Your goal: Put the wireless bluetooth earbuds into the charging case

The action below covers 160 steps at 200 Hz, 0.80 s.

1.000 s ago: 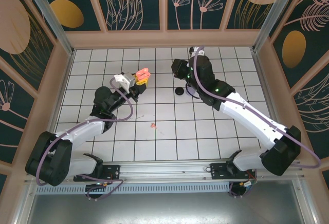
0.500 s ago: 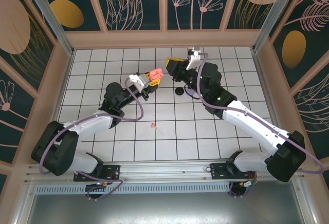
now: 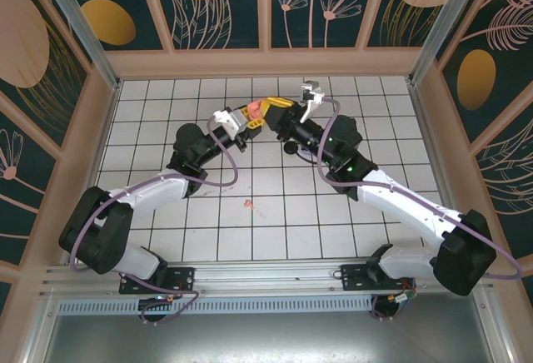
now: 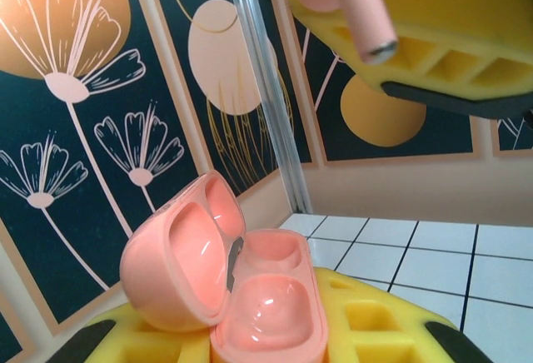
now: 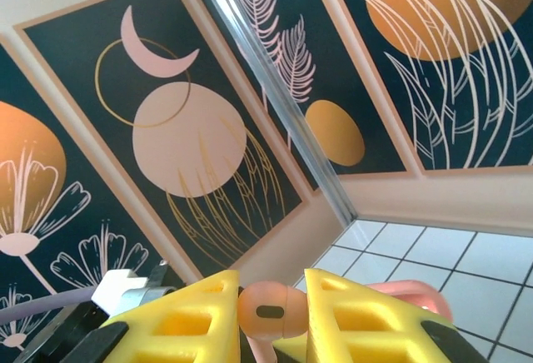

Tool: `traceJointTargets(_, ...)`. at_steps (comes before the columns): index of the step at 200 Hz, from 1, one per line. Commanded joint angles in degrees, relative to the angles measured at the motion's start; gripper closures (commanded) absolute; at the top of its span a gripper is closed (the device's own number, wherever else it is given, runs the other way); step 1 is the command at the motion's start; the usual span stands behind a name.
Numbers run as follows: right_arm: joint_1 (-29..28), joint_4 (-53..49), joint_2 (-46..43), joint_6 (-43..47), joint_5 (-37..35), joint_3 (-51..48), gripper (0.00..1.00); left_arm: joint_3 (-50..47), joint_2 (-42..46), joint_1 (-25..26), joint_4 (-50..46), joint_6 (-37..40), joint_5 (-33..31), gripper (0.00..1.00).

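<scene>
We see nothing seated yet: left claw (image 4: 250, 334) clenched on the open, empty charging case (image 4: 266, 305), right claw (image 5: 271, 330) pinching a salmon earbud (image 5: 268, 310) just above it, likely twin (image 3: 248, 204) loose on tiles (image 3: 166, 96) well apart from both claws.

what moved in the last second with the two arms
The left gripper, shut on the open salmon-pink plastic charging case, swung right and away from the bases. The right gripper, pinching a salmon stemmed earbud, swung left to meet it, bringing earbud and case close together. Both grips held; the small round black object and the loose salmon piece on the tiled table stayed put.
</scene>
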State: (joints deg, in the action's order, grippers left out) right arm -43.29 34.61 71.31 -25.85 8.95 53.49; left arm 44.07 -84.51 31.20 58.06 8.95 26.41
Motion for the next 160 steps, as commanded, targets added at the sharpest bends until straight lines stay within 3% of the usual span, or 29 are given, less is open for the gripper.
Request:
traceJointTargets(1,-0.96,6.89,0.88,-0.82,1.39,-0.41,0.78,1.84,-0.9,0.36,3.53,-2.22,0.69,1.0)
traceJointTargets(160,-1.54,10.54,6.21,-1.57,-4.62,-1.74,0.78,2.57,-0.48,0.61,5.04,-5.69,1.55,1.0)
